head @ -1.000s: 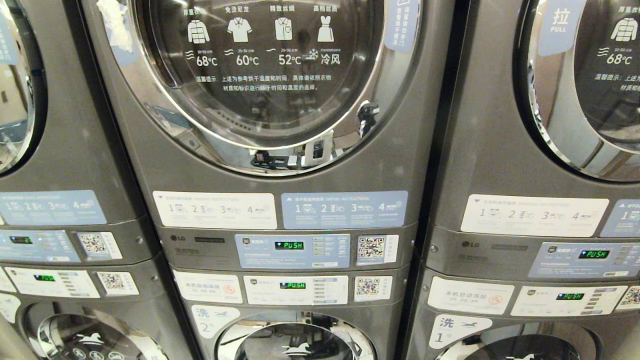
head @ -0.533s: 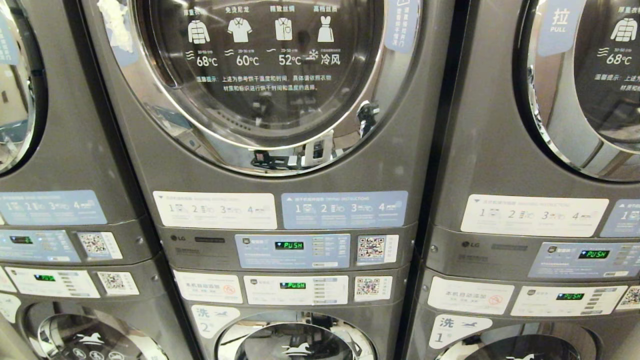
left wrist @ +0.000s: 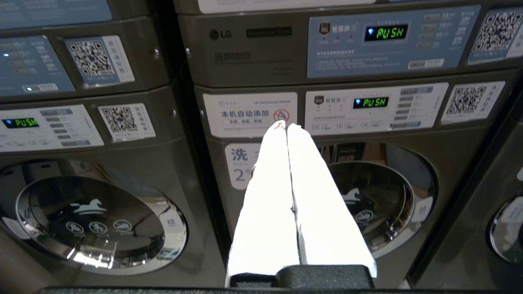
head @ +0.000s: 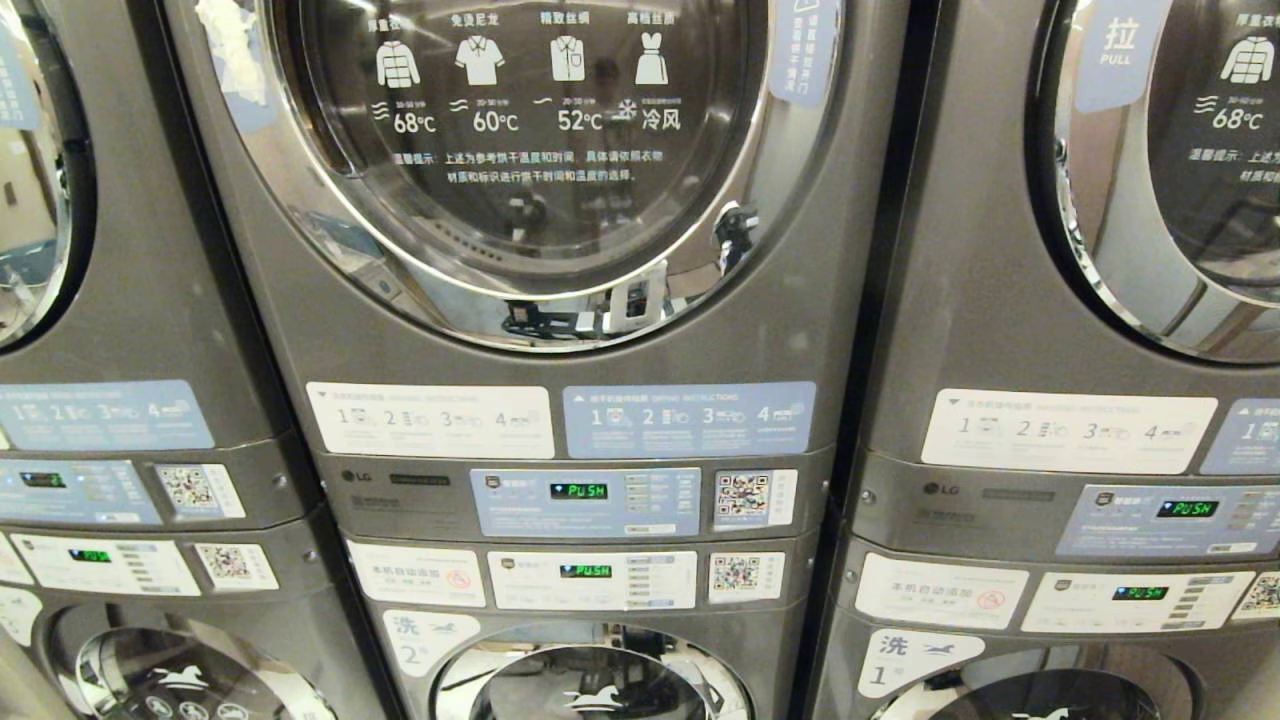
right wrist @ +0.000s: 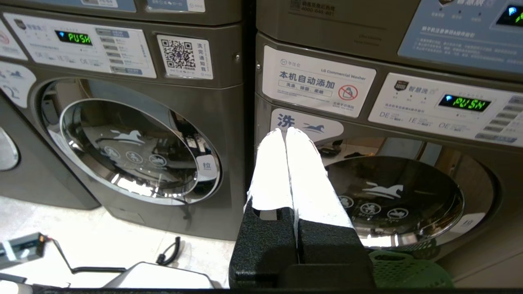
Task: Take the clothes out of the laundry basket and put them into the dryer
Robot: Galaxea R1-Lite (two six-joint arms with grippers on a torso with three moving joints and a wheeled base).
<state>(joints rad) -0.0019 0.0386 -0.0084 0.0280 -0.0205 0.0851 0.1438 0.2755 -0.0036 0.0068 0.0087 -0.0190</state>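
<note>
A wall of stacked grey metal laundry machines fills the head view. The centre dryer [head: 560,250] sits upper middle, its round chrome-ringed glass door [head: 520,150] closed, printed with white garment icons and temperatures; the dark drum behind shows no clothes that I can make out. Below it, at 6 o'clock, come pale instruction stickers, a control panel [head: 585,502] reading PUSH in green, and the top of a washer door [head: 590,680]. Neither arm shows here.

In the left wrist view, the left gripper [left wrist: 284,124] points at the lower washer marked 2, its two white fingers [left wrist: 269,196] pressed together with nothing between them. The washer's glossy round door [left wrist: 367,200] is closed, at 3 o'clock from the fingers.

In the right wrist view, the right gripper [right wrist: 285,131] likewise has its white fingers [right wrist: 271,175] pressed together, empty, aimed at the wash label on the right washer. The green plastic laundry basket [right wrist: 408,271], latticed at the rim, sits on the floor at 4 o'clock from the fingertips, low beside the black gripper body and beneath the right washer's door [right wrist: 392,200]; its contents are hidden. A black cable [right wrist: 167,253] lies on the pale floor at 8 o'clock.
</note>
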